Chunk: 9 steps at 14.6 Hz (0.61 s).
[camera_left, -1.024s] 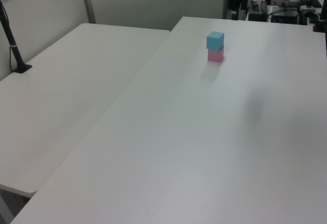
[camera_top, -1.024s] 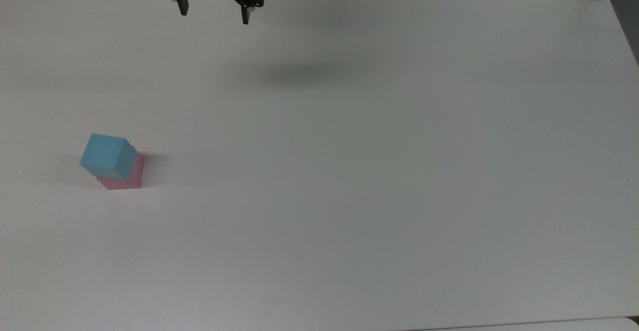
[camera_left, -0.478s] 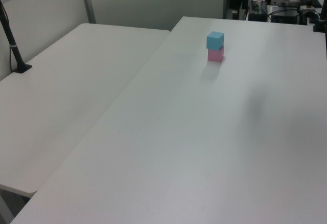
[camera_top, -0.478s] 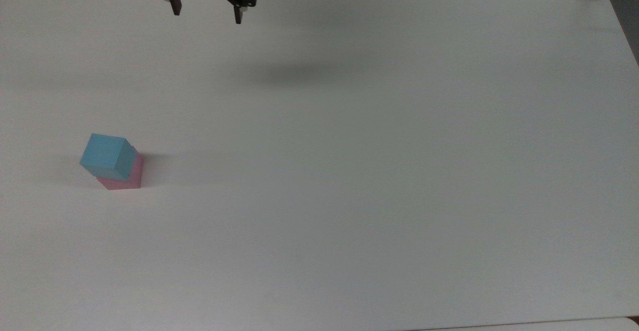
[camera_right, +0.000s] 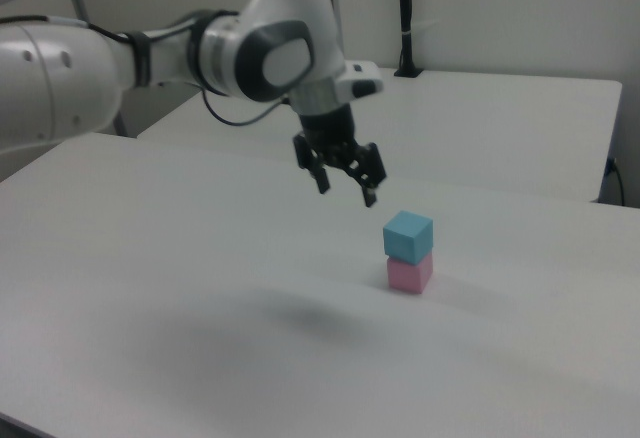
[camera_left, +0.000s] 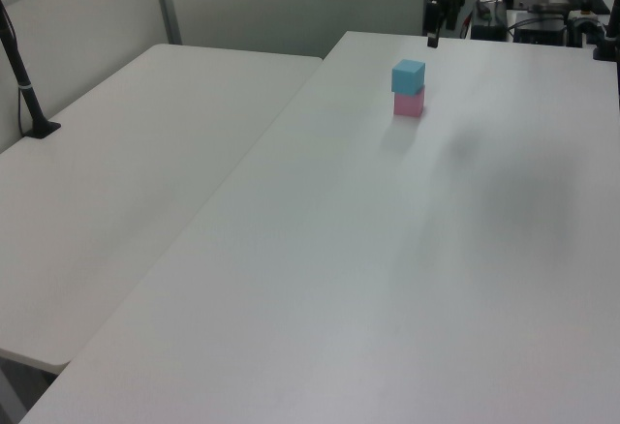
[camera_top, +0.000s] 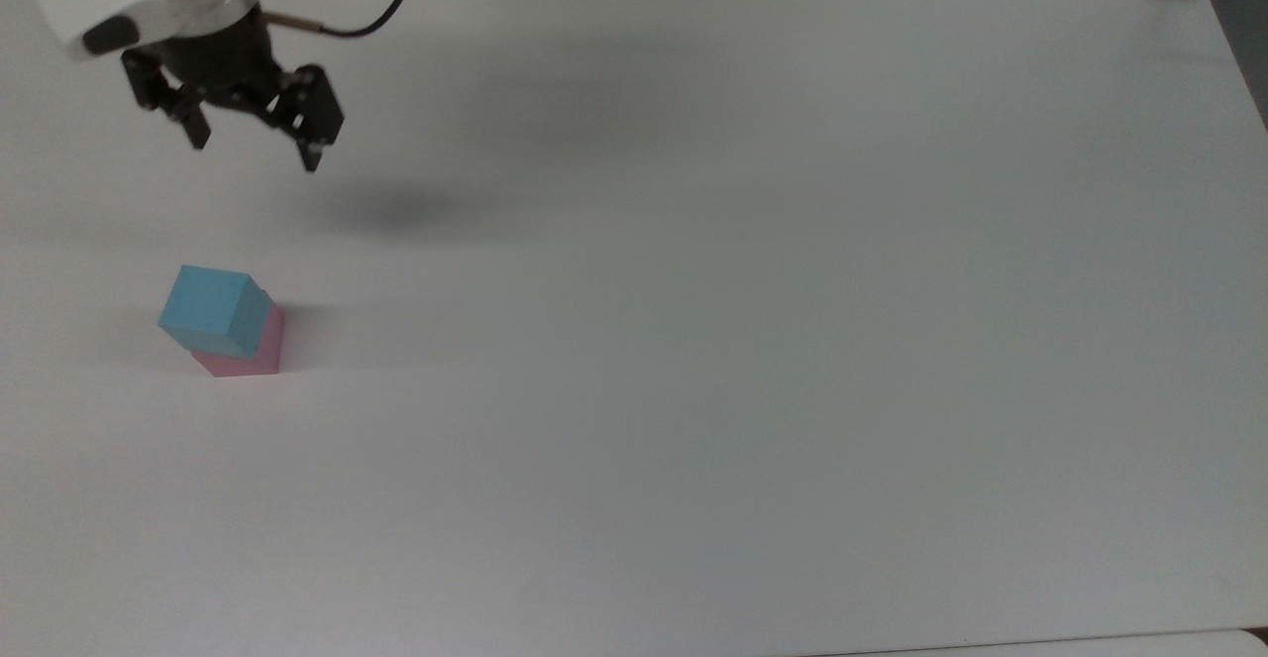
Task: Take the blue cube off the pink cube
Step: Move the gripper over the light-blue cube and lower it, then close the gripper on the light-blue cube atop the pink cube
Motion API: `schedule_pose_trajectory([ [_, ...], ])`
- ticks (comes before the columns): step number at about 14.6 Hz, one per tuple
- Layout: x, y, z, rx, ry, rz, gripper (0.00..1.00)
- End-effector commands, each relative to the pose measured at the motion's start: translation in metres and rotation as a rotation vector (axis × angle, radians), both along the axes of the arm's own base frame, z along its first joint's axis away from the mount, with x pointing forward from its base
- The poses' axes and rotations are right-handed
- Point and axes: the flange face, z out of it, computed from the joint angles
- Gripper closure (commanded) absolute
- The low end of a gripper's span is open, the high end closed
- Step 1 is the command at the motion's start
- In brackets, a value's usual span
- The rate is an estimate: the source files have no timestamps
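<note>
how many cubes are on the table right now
2, in one stack on the white table: the pink cube rests on the table and the blue cube sits on top of it, slightly twisted. Nothing in view could hide another.

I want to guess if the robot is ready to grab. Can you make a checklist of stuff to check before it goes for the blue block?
1. The blue cube sits on the pink cube: ok.
2. The gripper is open and empty: ok.
3. Gripper is right over the blue cube: not ok, it hangs off to the right view's left.
4. Fingers low enough to straddle the blue cube: not ok, they hang above it.
5. Table near the stack is free for putting it down: ok.
</note>
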Motion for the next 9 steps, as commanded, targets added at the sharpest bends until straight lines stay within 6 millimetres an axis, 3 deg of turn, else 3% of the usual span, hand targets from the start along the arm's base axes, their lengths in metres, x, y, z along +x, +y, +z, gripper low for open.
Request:
schedule_pose_trajectory([
  [1,0.026,-0.026,-0.028,-0.006,-0.047,-0.017,0.0],
  [5,0.047,-0.032,-0.068,-0.026,-0.107,-0.01,0.0],
  [9,0.056,-0.049,-0.092,-0.046,-0.157,-0.027,0.0],
])
